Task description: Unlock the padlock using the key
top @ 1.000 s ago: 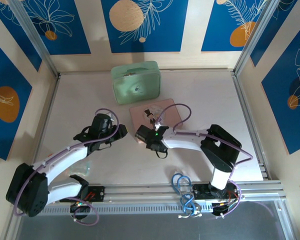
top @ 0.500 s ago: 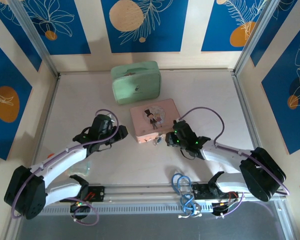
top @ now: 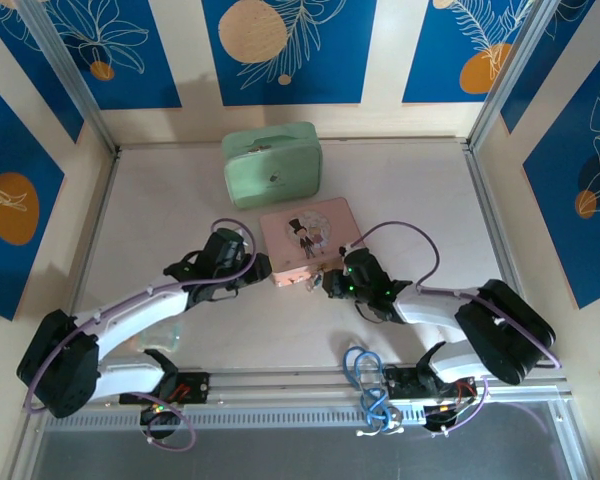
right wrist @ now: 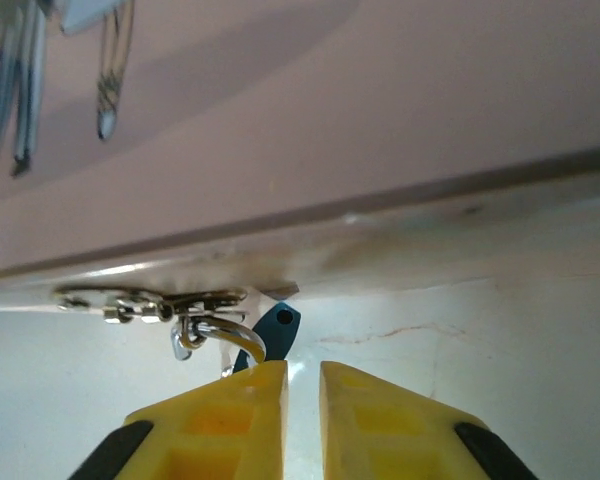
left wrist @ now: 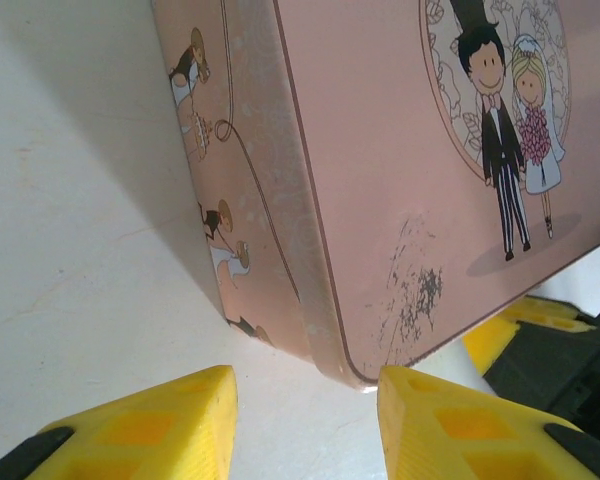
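Blue padlock point(right wrist: 276, 328) is sitting at the pink box's point(right wrist: 310, 130) front edge, lower-middle of frame. Right end effector point(right wrist: 302, 370), almost together, is hovering just below. Left end effector point(left wrist: 305, 385), spread apart, should be bracing the box.

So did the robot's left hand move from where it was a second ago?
Yes. The left gripper slid right, away from the left wall and toward the pink box. Its open fingers now sit by the box's near left corner. The green case stayed put.
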Robot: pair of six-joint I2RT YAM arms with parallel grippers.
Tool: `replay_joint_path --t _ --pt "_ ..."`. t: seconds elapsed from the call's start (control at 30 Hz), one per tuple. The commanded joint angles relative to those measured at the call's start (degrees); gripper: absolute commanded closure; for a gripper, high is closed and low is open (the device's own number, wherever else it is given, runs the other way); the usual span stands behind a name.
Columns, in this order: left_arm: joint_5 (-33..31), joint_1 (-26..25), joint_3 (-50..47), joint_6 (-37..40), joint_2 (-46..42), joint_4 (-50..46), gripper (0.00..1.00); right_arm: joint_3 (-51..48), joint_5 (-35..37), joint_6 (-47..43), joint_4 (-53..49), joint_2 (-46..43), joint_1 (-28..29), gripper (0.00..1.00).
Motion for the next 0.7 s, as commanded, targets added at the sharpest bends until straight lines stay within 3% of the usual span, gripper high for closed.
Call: replay_joint_path --t 0.0,0.3,0.43,0.57,0.67 --pt "-1.03 -0.42 3.2 -0.17 1.23 -0.64 0.58 2.05 0.15 -0.78 2.17 1.95 1.0 0.86" --pt "-0.49 -0.48 5.42 0.29 5.37 -0.92 0.58 8.69 5.07 -0.91 -1.85 7.74 5.26 0.87" --pt "-0.64 -0.48 5.6 0.28 5.7 -0.89 0.58 11.4 9.34 1.26 -5.66 9.81 6.52 0.75" --pt "-1.32 -0.44 5.78 0.73 5.43 -1.42 0.58 10.15 11.44 4.32 -4.86 8.36 8.59 0.54" --pt "-1.73 -0.29 5.69 0.99 5.55 -1.3 0.58 8.69 10.99 5.72 -2.28 7.75 9.3 0.48"
